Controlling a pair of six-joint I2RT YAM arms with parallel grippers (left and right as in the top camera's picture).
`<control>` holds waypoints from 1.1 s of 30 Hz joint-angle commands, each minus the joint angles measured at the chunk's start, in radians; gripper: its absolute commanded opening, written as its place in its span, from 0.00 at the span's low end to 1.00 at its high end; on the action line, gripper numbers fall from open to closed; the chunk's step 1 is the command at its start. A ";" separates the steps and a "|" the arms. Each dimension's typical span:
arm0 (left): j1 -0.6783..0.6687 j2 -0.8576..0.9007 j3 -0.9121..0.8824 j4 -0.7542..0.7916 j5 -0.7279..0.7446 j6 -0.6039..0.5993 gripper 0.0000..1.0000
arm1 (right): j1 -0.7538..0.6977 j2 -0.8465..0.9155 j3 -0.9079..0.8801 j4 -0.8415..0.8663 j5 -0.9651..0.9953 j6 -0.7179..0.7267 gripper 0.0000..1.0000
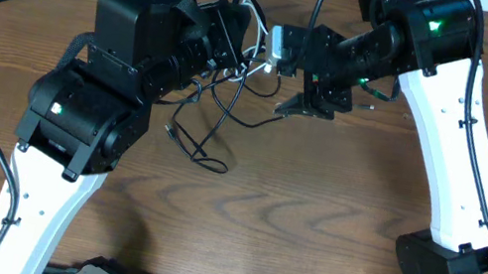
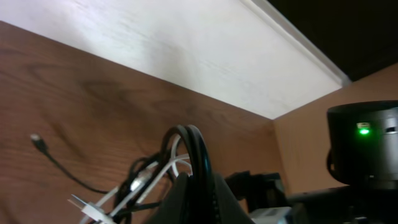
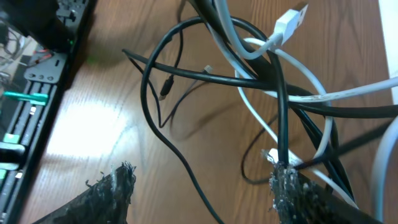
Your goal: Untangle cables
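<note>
- Near the far middle of the table (image 1: 308,229), the cables (image 1: 212,116) are hanging as one tangled cluster between the two arms. Thin black strands are trailing from it toward the near side above the wood.
- Left gripper (image 2: 194,190): its fingers are pressing together on the cables. In the left wrist view, a black loop (image 2: 198,146) is arching up out of the pinch.
- White cable (image 2: 149,177): it is running beside that loop and slanting down to the left of the fingers, among thinner black strands.
- Small plug tip (image 2: 37,142): it is hanging in the air at the end of a thin black strand, well apart from the pinch.
- Right gripper (image 3: 202,183): its fingers (image 3: 115,190) are standing wide apart and clamping nothing. It is hovering over the right edge of the tangle, just beside the left gripper in the overhead view.
- Upright black strand (image 3: 281,124): it is crossing the white cable and touching the tip of the finger at the right of the right wrist view.
- White plug (image 3: 291,22): this flat connector is lying near the top of that view, just above the crossing strands.
</note>
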 commanded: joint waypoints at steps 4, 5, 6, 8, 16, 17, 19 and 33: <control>-0.002 -0.013 0.032 0.016 0.070 -0.055 0.07 | 0.013 -0.007 -0.006 0.017 0.006 -0.053 0.68; -0.002 -0.013 0.032 0.011 0.059 -0.055 0.07 | 0.013 -0.007 -0.006 0.021 0.010 -0.053 0.68; -0.002 -0.013 0.032 0.008 0.049 -0.046 0.07 | 0.012 -0.007 -0.005 0.027 0.021 -0.053 0.68; -0.002 -0.013 0.032 0.005 0.049 -0.044 0.07 | 0.012 -0.007 -0.005 0.039 0.043 -0.053 0.69; -0.003 -0.013 0.032 0.001 0.106 -0.064 0.07 | 0.013 -0.007 -0.005 0.099 0.061 -0.053 0.69; -0.003 -0.013 0.032 0.005 0.119 -0.067 0.07 | 0.013 -0.007 -0.005 0.102 0.061 -0.053 0.64; -0.003 -0.013 0.032 0.013 0.130 -0.069 0.08 | 0.013 -0.007 -0.005 0.107 0.041 -0.053 0.06; -0.002 -0.014 0.032 0.075 0.153 -0.079 0.07 | 0.012 -0.007 -0.006 0.099 0.029 -0.041 0.01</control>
